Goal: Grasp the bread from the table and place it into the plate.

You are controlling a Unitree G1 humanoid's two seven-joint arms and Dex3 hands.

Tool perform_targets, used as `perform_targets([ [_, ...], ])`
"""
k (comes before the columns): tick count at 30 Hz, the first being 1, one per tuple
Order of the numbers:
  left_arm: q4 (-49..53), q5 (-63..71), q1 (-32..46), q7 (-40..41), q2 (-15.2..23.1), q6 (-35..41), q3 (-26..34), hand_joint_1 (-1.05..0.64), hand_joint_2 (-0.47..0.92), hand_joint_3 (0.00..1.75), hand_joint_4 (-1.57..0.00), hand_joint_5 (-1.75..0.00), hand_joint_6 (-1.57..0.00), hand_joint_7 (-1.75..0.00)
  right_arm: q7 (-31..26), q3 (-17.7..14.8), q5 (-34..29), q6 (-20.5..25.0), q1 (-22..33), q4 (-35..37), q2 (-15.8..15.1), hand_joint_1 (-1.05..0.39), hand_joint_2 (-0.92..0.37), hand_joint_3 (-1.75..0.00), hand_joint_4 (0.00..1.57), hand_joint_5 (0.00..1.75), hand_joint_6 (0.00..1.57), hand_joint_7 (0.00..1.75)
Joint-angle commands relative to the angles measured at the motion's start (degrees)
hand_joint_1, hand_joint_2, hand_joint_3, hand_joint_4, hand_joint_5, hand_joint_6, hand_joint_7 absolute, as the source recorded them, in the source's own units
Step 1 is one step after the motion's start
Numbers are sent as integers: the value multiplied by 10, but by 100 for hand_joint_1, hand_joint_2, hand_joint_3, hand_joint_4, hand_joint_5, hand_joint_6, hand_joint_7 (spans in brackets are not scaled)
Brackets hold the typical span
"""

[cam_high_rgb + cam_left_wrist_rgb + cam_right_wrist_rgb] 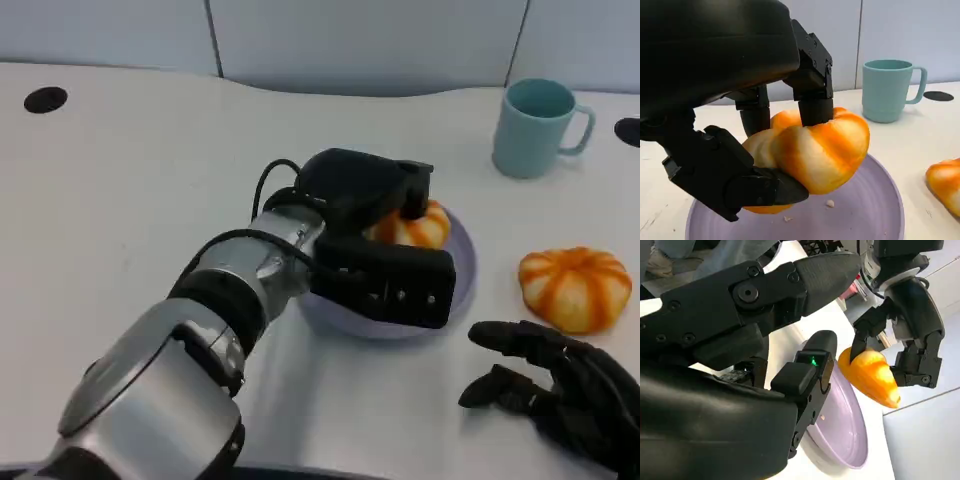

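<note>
Over the white table point(150, 180), the left hand point(375, 240) grips bread point(415, 228) above the plate point(462, 262); right hand point(560, 385) released.

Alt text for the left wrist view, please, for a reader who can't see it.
The robot's black left hand grips an orange-and-cream striped bread roll just above a lavender plate, not yet set down. Behind on the white table stands a teal mug; a second roll lies beside the plate.

Orange-and-cream striped bread point(418, 226), lilac plate point(462, 262), teal mug point(536, 127), black robot hand point(372, 232), white table point(130, 190)
</note>
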Motion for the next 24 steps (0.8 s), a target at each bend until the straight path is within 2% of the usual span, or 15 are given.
perform_targets([
  [1,4,6,-6,-29,5,3,-6,-25,69,73,-84,-175,-63,-175,-8,1,-1,3,14,0,-2,-43,-92,-12,52,115,78,39],
  [8,4,5,-7,-37,6,4,-7,-25,72,68,-84,-175,-63,-175,-7,1,0,5,14,0,-3,-43,-92,-12,53,114,78,40],
  [9,4,5,-8,-44,6,5,-7,-30,71,49,-79,-162,-70,-137,-6,1,0,5,13,0,-3,-42,-92,-12,53,115,78,40],
  [10,4,5,-8,-48,6,5,-7,-33,78,25,-75,-150,-82,-99,-5,2,1,5,13,0,-3,-42,-92,-13,53,115,77,40],
  [11,4,5,-8,-51,7,6,-7,-35,81,16,-74,-146,-86,-85,-4,2,1,5,13,1,-4,-42,-92,-13,53,115,77,40],
  [12,4,5,-8,-52,7,6,-7,-35,83,10,-73,-143,-89,-76,-4,2,1,5,13,1,-4,-42,-92,-14,53,115,77,40],
  [14,5,8,-9,-56,8,9,-10,-36,86,7,-69,-140,-87,-69,-4,3,-1,0,13,1,-4,-42,-92,-15,53,115,77,40],
  [20,6,14,-12,-65,9,19,-18,-36,89,5,-66,-139,-85,-66,-7,3,-1,2,13,0,-4,-42,-92,-16,53,115,77,40],
  [21,7,19,-14,-70,9,25,-22,-35,91,4,-58,-109,-76,-48,-8,3,0,5,14,-1,-4,-42,-92,-14,52,114,77,40],
  [22,7,22,-16,-74,9,30,-25,-35,91,3,-57,-94,-75,-37,-9,3,0,7,14,-2,-4,-43,-92,-14,52,114,77,40],
  [24,8,24,-17,-82,9,38,-28,-35,91,2,-54,-81,-73,-26,-5,3,-1,2,13,-1,-4,-43,-92,-15,52,114,77,40],
])
